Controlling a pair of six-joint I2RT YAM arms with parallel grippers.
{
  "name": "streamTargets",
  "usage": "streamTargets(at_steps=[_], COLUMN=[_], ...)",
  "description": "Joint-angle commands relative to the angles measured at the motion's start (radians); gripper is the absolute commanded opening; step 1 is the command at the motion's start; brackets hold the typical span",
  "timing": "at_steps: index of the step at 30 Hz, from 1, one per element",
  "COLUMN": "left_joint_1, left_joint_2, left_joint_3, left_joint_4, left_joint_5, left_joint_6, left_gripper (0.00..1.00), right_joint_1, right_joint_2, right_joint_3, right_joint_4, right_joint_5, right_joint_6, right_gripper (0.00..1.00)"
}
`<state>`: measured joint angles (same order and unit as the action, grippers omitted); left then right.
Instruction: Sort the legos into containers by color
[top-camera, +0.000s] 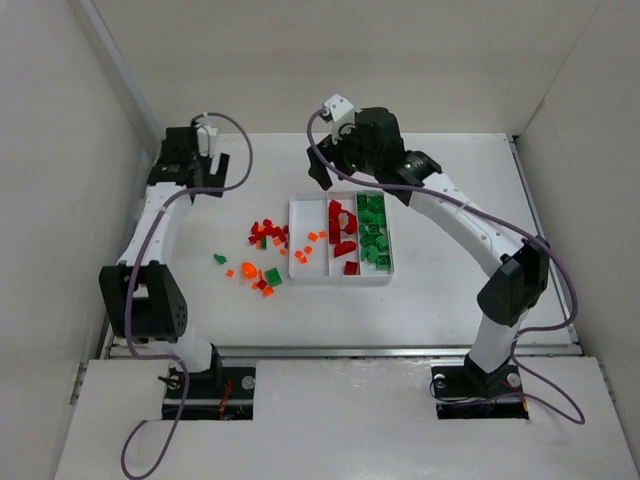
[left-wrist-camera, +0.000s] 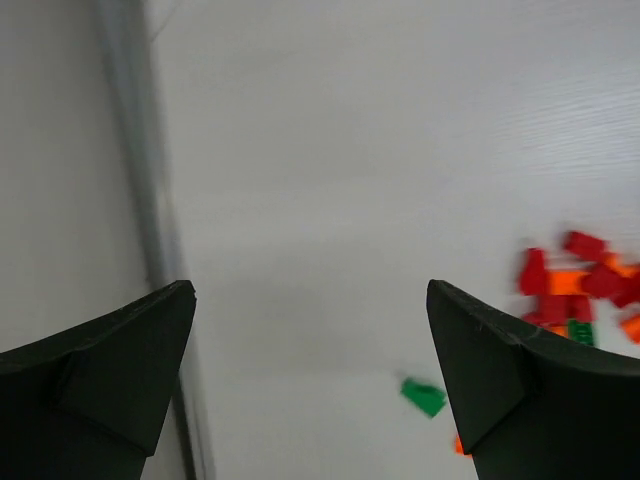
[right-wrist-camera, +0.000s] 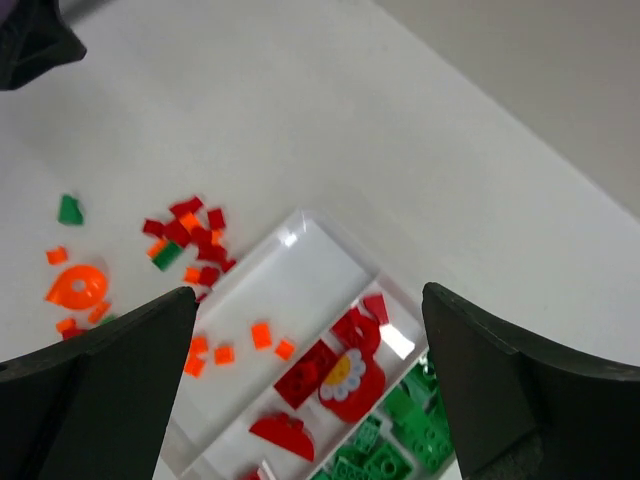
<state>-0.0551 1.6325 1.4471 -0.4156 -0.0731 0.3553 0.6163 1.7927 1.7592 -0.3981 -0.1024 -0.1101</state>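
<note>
The white tray (top-camera: 304, 216) lies mid-table with three long containers: orange legos (top-camera: 312, 245) in the left one, dark red legos (top-camera: 344, 225) in the middle, green legos (top-camera: 375, 235) on the right. Loose legos (top-camera: 265, 236) lie scattered on the table left of the tray, with an orange ring piece (top-camera: 249, 269) and a green piece (top-camera: 219, 259) among them. My left gripper (top-camera: 205, 186) hangs open and empty at the far left, above bare table (left-wrist-camera: 308, 290); a green lego (left-wrist-camera: 424, 396) shows near its right finger. My right gripper (top-camera: 330, 175) stands open and empty above the tray's far end (right-wrist-camera: 306, 292).
White walls enclose the table on the left, back and right. In the right wrist view the loose pile (right-wrist-camera: 190, 232) sits left of the tray rim (right-wrist-camera: 308, 216), with the orange ring (right-wrist-camera: 77, 288) farther left. Part of the left arm (right-wrist-camera: 30, 40) shows there.
</note>
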Motion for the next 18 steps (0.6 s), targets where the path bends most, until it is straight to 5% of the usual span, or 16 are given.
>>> streamTargets(at_steps=[1, 12, 18], left_joint_1=[0.086, 0.374, 0.477], left_joint_2=[-0.106, -0.338, -0.445], left_joint_3=[-0.088, -0.312, -0.364], left_joint_4=[-0.083, -0.061, -0.048], left_joint_5=[-0.197, -0.137, 0.021], left_joint_6=[-0.087, -0.248, -0.28], left_gripper=[1.0, 1.0, 1.0], right_joint_1=[0.032, 0.206, 0.272], right_joint_2=[0.01, 0.18, 0.335], right_joint_3=[0.124, 0.278, 0.408], right_joint_4=[0.073, -0.05, -0.182], right_joint_5=[0.002, -0.132, -0.155], right_joint_6=[-0.065, -0.056, 0.053], right_gripper=[0.99, 0.99, 0.99])
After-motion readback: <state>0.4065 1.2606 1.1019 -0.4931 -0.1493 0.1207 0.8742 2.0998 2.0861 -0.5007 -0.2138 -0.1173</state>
